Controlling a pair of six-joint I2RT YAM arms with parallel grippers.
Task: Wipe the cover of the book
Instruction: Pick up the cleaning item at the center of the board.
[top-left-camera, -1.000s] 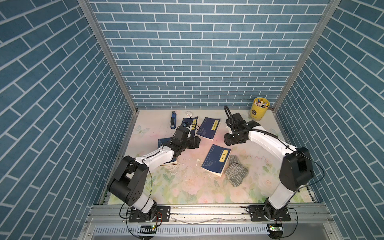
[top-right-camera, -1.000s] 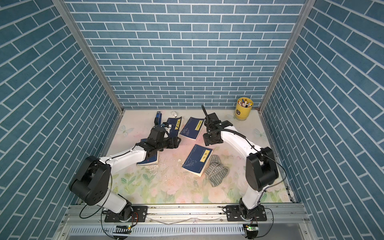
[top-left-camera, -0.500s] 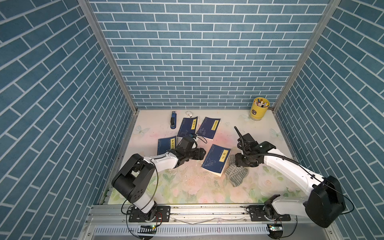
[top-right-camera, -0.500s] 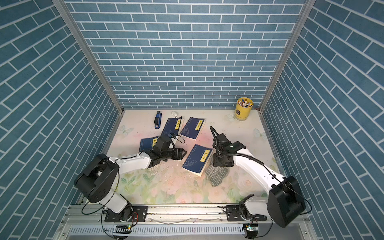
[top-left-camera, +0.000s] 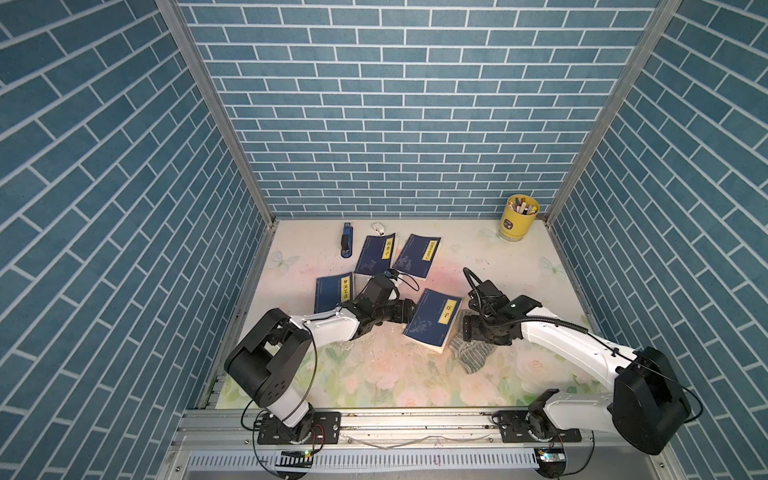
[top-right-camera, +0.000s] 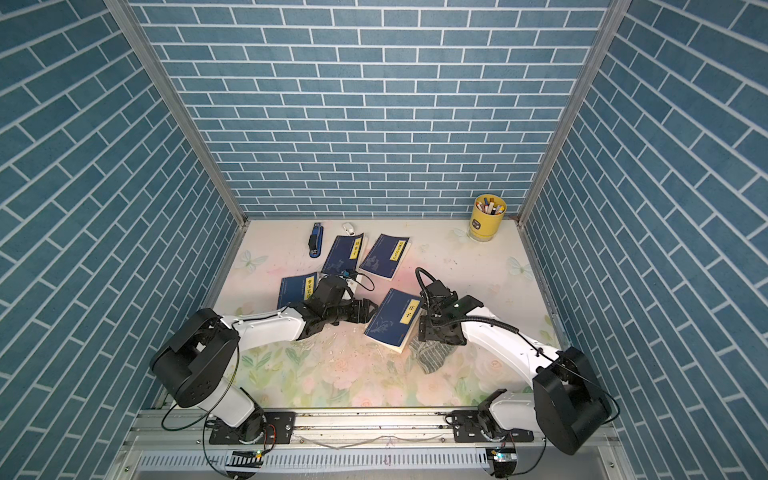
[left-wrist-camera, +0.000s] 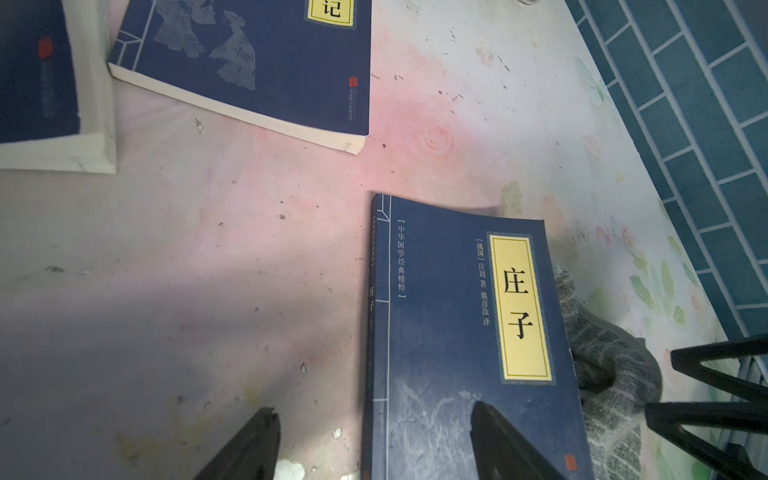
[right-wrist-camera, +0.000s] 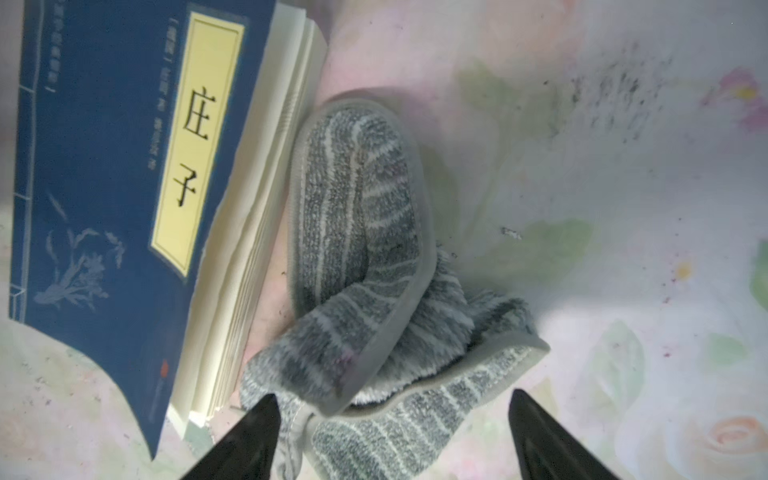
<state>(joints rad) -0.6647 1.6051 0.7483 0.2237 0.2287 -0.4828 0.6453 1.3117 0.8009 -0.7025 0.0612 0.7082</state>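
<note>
Wiping needs the cloth (right-wrist-camera: 357, 232) first. The book (top-left-camera: 434, 322) lies flat near the middle, cover up, with the cloth bunched against its page edge. The right gripper (right-wrist-camera: 392, 397) straddles the cloth, jaws spread, holding nothing. The left gripper (left-wrist-camera: 372, 408), likewise spread, straddles the book's spine. Pinch the raised fold. Free table (top-left-camera: 374, 374) lies toward the rail (top-left-camera: 415, 419); other books (top-left-camera: 417, 255) crowd behind.

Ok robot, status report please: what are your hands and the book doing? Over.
Left gripper open, straddling the spine edge of the book. Right gripper open above the striped cloth, not gripping. The book lies flat, cloth beside its page edge.
</note>
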